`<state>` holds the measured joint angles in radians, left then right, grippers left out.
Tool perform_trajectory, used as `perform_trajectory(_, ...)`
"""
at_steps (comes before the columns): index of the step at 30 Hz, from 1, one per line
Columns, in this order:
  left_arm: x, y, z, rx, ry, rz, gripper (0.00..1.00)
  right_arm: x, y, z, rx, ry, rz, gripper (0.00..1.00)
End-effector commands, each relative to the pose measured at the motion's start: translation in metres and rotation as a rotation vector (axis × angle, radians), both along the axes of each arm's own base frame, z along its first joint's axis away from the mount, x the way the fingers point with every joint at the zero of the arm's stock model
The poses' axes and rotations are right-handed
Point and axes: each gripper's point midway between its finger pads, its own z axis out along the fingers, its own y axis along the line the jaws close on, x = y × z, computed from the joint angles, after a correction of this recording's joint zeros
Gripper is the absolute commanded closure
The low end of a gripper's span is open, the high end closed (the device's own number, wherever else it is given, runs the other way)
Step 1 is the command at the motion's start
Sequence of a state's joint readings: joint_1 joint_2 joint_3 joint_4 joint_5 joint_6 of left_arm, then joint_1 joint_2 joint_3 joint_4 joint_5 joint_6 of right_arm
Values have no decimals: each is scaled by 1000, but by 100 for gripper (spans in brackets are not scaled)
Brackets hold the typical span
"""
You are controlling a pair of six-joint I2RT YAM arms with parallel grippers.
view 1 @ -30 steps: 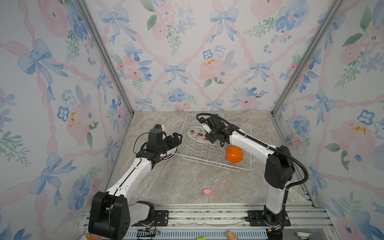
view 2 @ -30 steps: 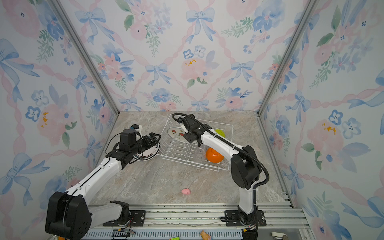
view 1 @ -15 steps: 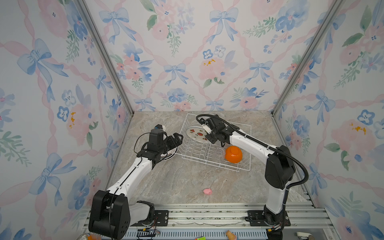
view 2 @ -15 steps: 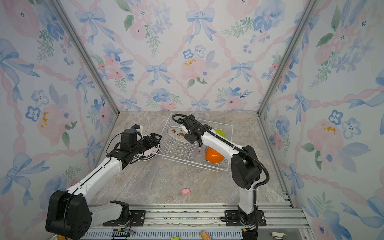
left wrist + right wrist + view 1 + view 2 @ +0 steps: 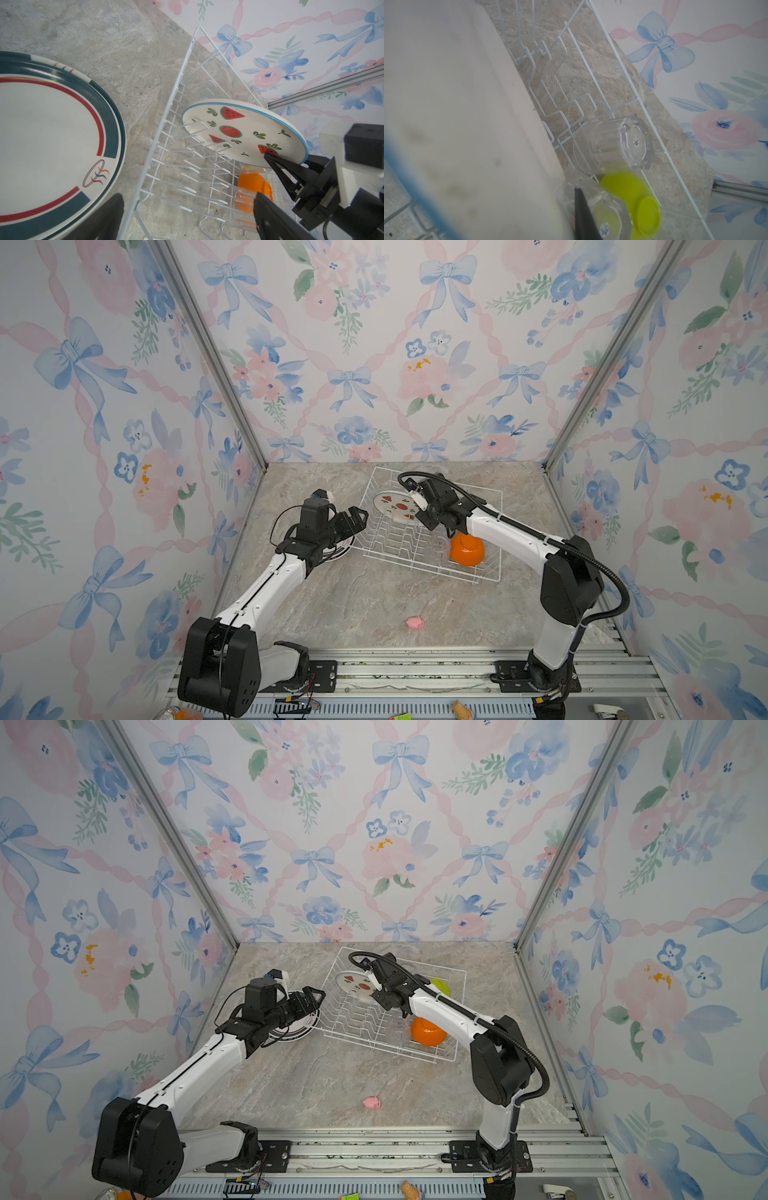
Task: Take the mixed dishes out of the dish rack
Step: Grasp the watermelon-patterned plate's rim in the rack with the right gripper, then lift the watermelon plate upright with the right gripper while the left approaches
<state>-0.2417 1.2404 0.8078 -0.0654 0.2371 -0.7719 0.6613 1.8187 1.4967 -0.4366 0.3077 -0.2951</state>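
Looks partly done, perhaps near the middle. Finds two banded plates (image 5: 52, 135), white with teal and red rings, stacked flat on the table (image 5: 353, 601) just left of the dish rack (image 5: 395, 537), and so counts those as unloaded. Pinches the rim of the watermelon plate (image 5: 395, 508) with the right gripper (image 5: 419, 509), one black finger on the printed face and the other behind, closed down onto it. Shows that plate tilted over the left end of the rack, its lower edge not yet clear of the prongs in the left wrist view. Holds the left gripper (image 5: 359, 520) spread wide and empty, above the stacked plates and just beside the rack's left edge. Leaves inside the rack an orange bowl (image 5: 467, 549), mouth down by the look of it, near the front right. Leaves there too a lime-green bowl (image 5: 440, 985) at the back right, two clear glasses (image 5: 614, 143) lying by it, and seemingly a further glass (image 5: 243, 197) beside the orange one. Ignores the pink toy (image 5: 414, 622), well apart near the front of the table. Offers little by way of writing: an oval emblem (image 5: 96, 173) with red, green and orange wavy strokes on the top banded plate, no letters legible. Shows small round stickers (image 5: 635, 142) on the glass bases, print too small to read. Makes out no brand name anywhere.
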Motion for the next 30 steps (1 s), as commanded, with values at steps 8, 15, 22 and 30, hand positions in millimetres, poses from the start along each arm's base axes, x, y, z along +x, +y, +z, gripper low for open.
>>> perform_trajectory(8, 7, -8, 5, -22, -12, -10, 2, 11, -23, 99, 338, -236, -177, 100)
perform_trajectory(15, 7, -9, 4, -21, -9, -14, 2, 3, -38, 127, 442, -286, -213, 100)
perform_trajectory(22, 7, -13, 4, -26, -10, -23, 2, -5, -48, 144, 503, -309, -246, 100)
perform_trajectory(30, 6, -15, 15, -37, -35, -25, 2, -17, -56, 163, 601, -310, -281, 100)
